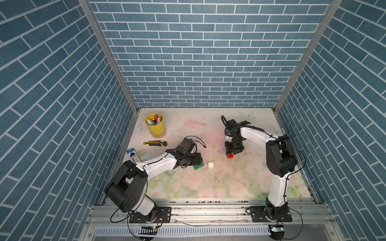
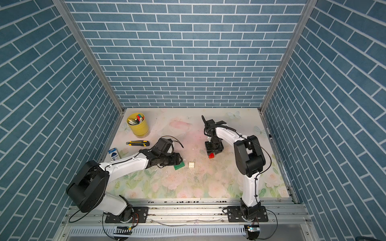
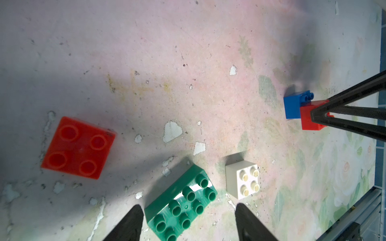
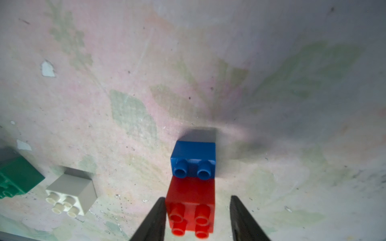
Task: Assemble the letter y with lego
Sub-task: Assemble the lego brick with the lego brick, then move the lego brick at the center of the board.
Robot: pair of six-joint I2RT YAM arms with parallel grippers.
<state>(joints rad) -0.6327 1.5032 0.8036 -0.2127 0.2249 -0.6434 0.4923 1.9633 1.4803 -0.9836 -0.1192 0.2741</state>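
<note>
Right wrist view: right fingers (image 4: 154, 221) parted around red brick (image 4: 191, 200), one side clear; left wrist view: left fingers (image 3: 129, 225) wide astride green brick (image 3: 179, 204).

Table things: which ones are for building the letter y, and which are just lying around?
For the job:
- green brick
- white brick
- loose red brick
- blue brick, with a second red brick touching it

Just lying about:
- yellow cup of pens
- utility knife
- small blue box
</note>
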